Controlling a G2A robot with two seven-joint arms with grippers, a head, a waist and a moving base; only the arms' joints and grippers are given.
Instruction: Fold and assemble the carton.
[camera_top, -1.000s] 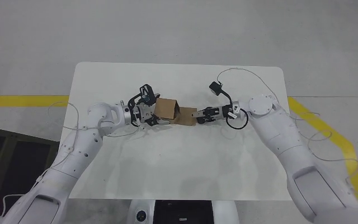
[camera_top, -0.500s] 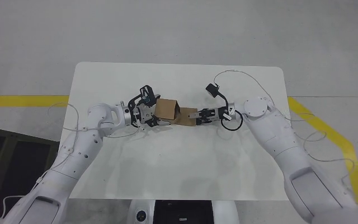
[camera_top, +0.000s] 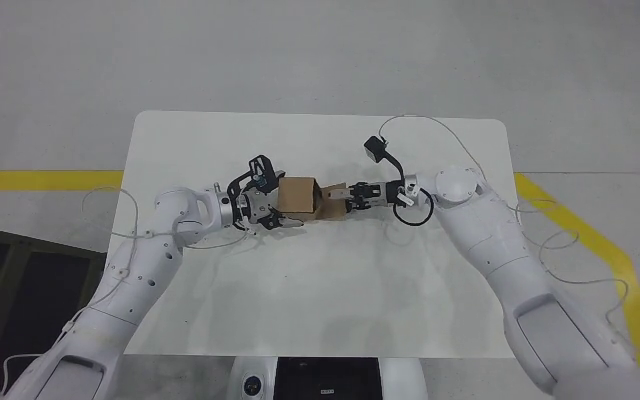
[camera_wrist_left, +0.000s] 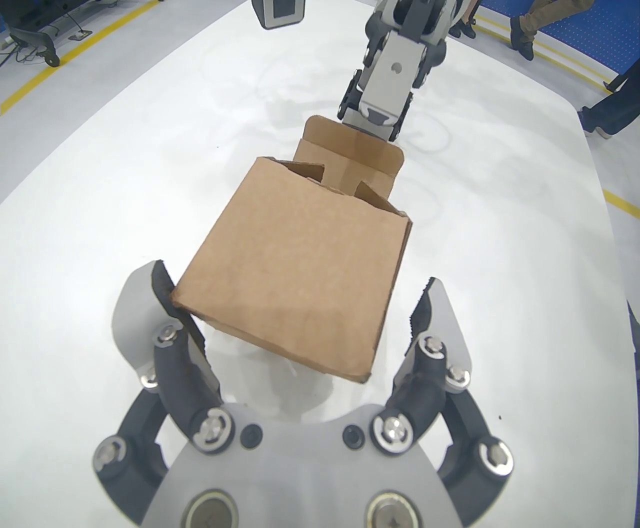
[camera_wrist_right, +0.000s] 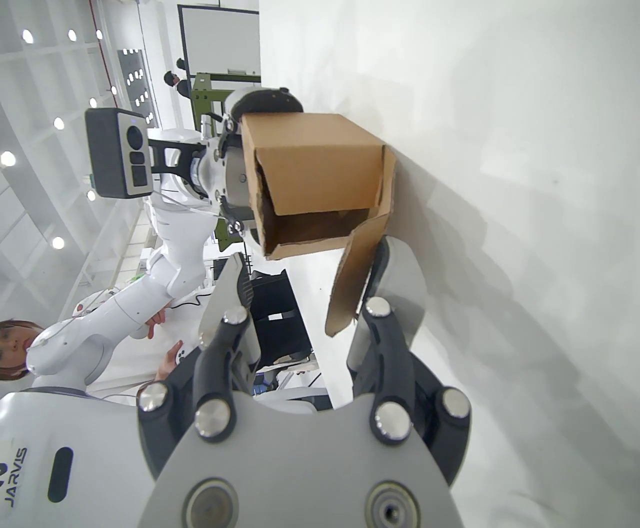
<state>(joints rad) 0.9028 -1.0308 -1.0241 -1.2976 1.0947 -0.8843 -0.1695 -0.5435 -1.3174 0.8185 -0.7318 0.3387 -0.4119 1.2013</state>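
Carton (camera_top: 298, 194) lies on its side near the middle of the white surface (camera_top: 330, 290), between the two arms, brown and only partly formed. Its closed end faces the left jaws, which are released and spread wider than the box. One pad (camera_wrist_left: 162, 292) touches a corner of that end, while the other pad (camera_wrist_left: 425, 310) stands just clear of the opposite edge. The open end faces the right arm, and a long flap (camera_wrist_right: 352, 275) swings outward from its mouth. The right jaws are likewise released and straddle that flap. One finger (camera_wrist_right: 395, 285) sits just beside the flap's outer face, perhaps touching it, though the angle makes that hard to settle. The other finger (camera_wrist_right: 232, 295) stands well apart on the inner side, gripping nothing.
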